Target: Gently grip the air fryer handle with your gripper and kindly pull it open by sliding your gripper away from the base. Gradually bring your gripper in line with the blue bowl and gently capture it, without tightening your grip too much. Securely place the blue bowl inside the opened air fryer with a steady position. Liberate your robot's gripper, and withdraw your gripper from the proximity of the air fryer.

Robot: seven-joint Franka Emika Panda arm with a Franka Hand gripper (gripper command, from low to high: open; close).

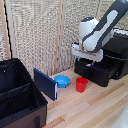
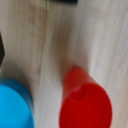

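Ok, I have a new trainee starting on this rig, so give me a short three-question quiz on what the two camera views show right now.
1. True or false: the blue bowl already sits inside the air fryer.
2. In the exterior view, which object stands on the table between the blue bowl and the air fryer's open drawer?
A. the red cup
B. a green bottle
C. a metal spoon
3. Fill the gap: the wrist view looks down on the red cup and part of the blue ____.

Key: 1 false, the bowl is still on the table beside the dark blue panel. 2 A. 3 bowl.
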